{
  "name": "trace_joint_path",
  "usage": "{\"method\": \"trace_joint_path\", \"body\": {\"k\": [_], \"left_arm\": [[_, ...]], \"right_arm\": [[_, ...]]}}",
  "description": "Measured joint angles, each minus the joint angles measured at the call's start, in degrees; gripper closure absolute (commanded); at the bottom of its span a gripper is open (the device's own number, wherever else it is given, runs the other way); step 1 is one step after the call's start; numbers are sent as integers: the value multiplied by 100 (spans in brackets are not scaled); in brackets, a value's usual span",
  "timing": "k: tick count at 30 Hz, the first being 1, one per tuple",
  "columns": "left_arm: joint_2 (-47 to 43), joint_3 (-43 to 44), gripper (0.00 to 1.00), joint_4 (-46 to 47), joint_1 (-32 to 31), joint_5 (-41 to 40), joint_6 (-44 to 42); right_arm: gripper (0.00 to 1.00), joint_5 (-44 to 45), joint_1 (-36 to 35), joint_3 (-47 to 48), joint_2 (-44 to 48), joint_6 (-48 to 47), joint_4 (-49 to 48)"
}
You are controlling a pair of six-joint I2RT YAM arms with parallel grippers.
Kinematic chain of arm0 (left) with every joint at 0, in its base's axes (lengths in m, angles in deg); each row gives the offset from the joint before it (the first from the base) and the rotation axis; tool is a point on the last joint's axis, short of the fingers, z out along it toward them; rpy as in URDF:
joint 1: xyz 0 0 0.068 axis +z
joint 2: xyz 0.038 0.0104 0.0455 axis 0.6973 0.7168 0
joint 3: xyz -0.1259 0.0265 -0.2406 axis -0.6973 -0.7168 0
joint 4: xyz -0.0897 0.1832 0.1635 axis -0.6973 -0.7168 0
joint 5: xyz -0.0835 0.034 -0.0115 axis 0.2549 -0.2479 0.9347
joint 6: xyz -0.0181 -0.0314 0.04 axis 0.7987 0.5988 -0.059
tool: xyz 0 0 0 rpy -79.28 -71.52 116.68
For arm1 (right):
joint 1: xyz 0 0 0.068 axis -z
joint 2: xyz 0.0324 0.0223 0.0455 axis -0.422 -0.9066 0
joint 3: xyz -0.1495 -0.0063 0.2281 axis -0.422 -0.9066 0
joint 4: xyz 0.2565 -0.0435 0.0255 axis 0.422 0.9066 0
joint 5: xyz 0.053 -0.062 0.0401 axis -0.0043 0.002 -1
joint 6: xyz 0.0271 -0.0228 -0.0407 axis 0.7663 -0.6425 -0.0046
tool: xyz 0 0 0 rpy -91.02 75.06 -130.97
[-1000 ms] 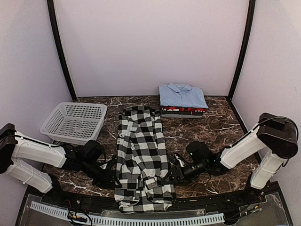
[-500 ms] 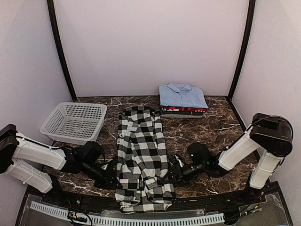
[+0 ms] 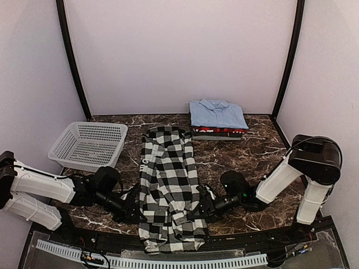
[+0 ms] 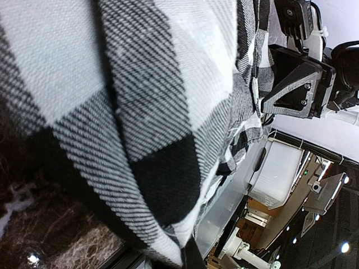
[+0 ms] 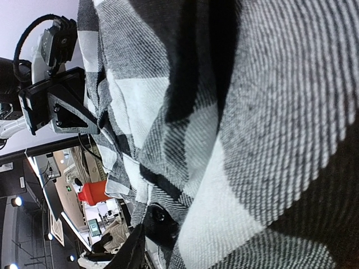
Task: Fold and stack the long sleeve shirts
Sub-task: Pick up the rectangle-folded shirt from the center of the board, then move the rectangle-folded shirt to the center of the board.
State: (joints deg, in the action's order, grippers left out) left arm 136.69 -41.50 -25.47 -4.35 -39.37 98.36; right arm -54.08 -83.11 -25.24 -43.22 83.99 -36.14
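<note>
The black-and-white checked long sleeve shirt (image 3: 168, 185) lies lengthwise in the middle of the table, its hem hanging over the near edge. My left gripper (image 3: 134, 209) sits at its lower left edge, shut on the cloth. My right gripper (image 3: 199, 210) is tucked in at the lower right edge, and the cloth hides its jaws. Checked cloth (image 4: 140, 112) fills the left wrist view, and the same cloth (image 5: 235, 140) fills the right wrist view. A folded light blue shirt (image 3: 217, 114) rests on a folded red one (image 3: 219, 130) at the back right.
A white perforated basket (image 3: 88, 144) stands at the back left of the marble table (image 3: 252, 151). Purple walls close in the sides and back. A black rail and a white slotted strip (image 3: 168, 260) run along the near edge.
Both arms have slid slightly inward at the checked shirt's lower edges. The left jaws have closed on the cloth and the right jaws have narrowed.
</note>
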Motion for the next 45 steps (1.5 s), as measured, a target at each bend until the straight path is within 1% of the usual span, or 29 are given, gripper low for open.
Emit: {"method": "trace_joint_path", "body": {"k": [1,3,4,9,14,20,24,31,36,40,45], "left_arm": [[0,-2,100,-7,0,-2,0],[0,-7,100,-31,0,-11,0],[0,-9,100,-44,0,-15,0],[-66,-9,100,-142,0,-13,0],[-214,-4,100,-271,0,-2,-2],[-389,92,100,-448,96,131,26],[-549,157,100,-409,472,393,251],[-608,205,100,356,1067,632,1161],[-271,330,100,1088,1300,404,1829],[452,470,100,1639,1469,85,2149],[1429,623,100,2164,1646,-428,2299]], "right_arm": [[73,-11,0,4,-26,13,-26],[84,-26,0,13,-52,39,-52],[88,-35,-2,15,-59,44,-66],[99,-61,-11,57,-35,17,-31],[100,-57,-9,173,254,-103,341],[100,-70,116,186,787,-66,535],[100,-98,304,214,973,192,551],[100,-81,815,442,949,767,396],[100,-4,1104,1082,367,962,33],[100,50,1298,1469,-352,1152,-428],[100,212,1447,1803,-1215,1342,-769]]}}
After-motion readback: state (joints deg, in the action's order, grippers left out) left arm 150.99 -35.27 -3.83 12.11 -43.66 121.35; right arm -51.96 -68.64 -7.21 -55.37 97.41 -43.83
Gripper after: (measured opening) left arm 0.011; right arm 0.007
